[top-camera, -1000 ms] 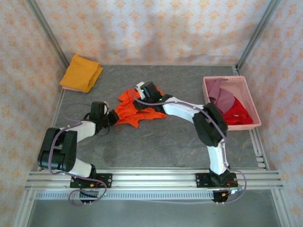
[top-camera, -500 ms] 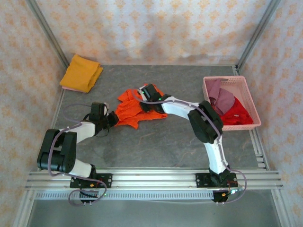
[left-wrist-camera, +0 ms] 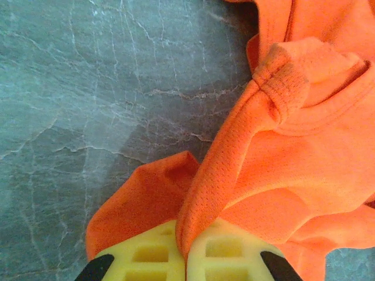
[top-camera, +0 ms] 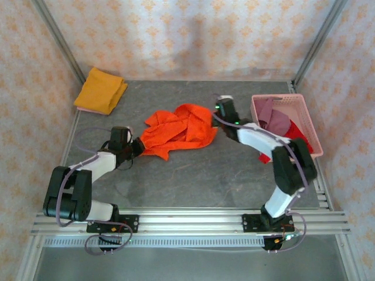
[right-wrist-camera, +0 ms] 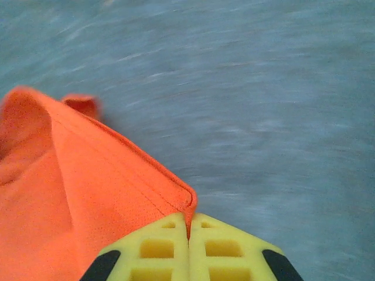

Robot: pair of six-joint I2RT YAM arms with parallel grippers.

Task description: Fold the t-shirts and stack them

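On our table [top-camera: 193,175] the orange t-shirt [top-camera: 176,130] lies crumpled at the centre. A red shirt [top-camera: 293,140] and a mauve shirt [top-camera: 275,120] wait in the pink basket [top-camera: 281,96]. The mustard shirt [top-camera: 101,91] sits folded on another folded, pinkish one, at the far left. Our left gripper [left-wrist-camera: 186,257] is clamped on the orange t-shirt's near-left edge, and our right gripper [right-wrist-camera: 188,234] on its right hem.

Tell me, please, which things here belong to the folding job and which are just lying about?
Job: orange t-shirt, pinched by left claw and right claw; folded yellow t-shirt and the folded pinkish one under it; red t-shirt and mauve t-shirt inside the pink basket.
Lying about: the pink basket itself; grey table.
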